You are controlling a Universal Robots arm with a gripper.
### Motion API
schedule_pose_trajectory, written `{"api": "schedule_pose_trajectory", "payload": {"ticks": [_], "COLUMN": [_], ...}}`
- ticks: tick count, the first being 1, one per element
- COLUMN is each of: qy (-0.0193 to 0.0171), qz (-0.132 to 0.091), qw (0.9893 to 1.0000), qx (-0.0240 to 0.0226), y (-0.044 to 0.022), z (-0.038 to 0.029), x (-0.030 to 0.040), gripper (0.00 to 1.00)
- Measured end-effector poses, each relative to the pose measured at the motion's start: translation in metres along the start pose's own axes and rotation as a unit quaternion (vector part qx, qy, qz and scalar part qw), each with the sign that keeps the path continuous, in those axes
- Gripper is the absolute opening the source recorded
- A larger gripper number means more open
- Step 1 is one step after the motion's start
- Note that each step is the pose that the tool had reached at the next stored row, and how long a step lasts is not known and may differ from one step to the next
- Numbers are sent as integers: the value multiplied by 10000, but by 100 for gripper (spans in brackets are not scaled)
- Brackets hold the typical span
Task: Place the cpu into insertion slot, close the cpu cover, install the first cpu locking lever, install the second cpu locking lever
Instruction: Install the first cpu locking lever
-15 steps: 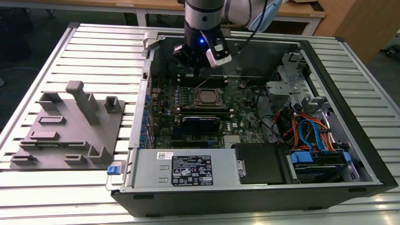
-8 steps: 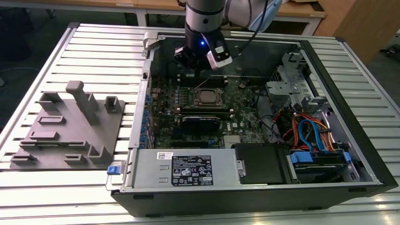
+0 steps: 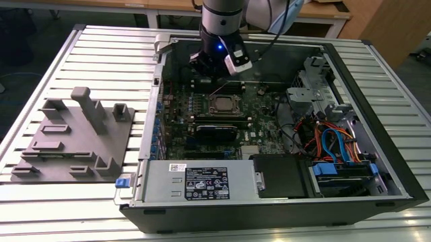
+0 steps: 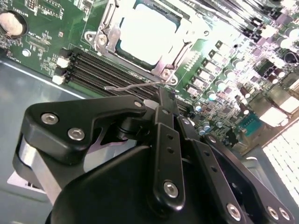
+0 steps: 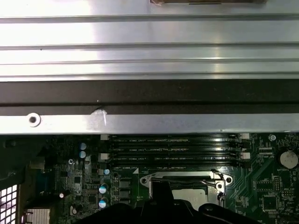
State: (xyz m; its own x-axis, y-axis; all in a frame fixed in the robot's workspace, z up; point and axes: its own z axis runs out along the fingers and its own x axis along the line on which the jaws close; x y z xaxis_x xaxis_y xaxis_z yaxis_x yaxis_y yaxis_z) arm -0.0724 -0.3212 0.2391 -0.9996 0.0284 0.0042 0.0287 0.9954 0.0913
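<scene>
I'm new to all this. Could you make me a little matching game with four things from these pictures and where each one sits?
Things:
1. cpu
2. grey tray
3. blue cables
4. memory slots

Places:
A. on the table, outside the computer case
B. long black rows beside the insertion slot
C. in the square insertion slot on the green board
D. inside the case, at the exterior view's right

Pairs: 1-C, 2-A, 3-D, 4-B.
</scene>
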Motion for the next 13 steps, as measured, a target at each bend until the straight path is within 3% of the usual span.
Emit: {"api": "schedule_pose_trajectory", "payload": {"ticks": [4,6,13], "qy": [0,-1,0], "qz": [4,3,3], "qw": [10000,10000,10000], "qx": [1,0,0], "y": [-1,1,1], "z": [6,11,11], "x": [-13,-67,-68], "gripper": [10,10,10]}}
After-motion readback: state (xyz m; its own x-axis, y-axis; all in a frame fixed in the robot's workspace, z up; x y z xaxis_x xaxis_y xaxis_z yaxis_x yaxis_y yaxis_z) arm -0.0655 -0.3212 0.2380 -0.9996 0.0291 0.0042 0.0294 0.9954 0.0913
